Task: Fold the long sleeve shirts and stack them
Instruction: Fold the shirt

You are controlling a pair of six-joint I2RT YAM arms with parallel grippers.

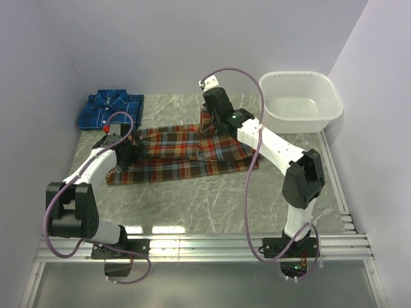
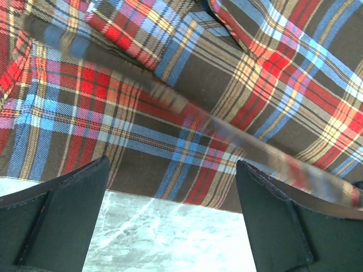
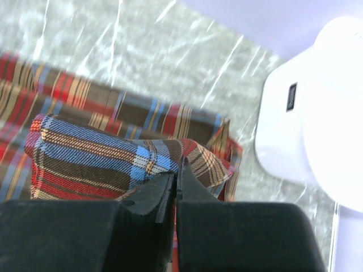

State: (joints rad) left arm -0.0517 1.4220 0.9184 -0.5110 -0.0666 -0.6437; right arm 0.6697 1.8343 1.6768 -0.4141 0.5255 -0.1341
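Broadly, the grey marble counter (image 1: 212, 199) carries everything. The red-orange plaid shirt (image 1: 180, 157) sprawls across its middle, its far right part raised in a bunch. The white tub (image 1: 298, 102) sits at the far right corner, apart from that shirt. The blue plaid shirt (image 1: 109, 110) lies folded at the far left corner. The right tool (image 3: 176, 181) is clenched on a fold of the red-orange cloth. The left tool (image 2: 173, 187) gapes wide, gripping nothing, just over the shirt's near hem.

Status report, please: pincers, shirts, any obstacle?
Left pincer open over red shirt edge. Right pincer shut on its fold. Blue shirt folded, far left. Tub far right, apart.
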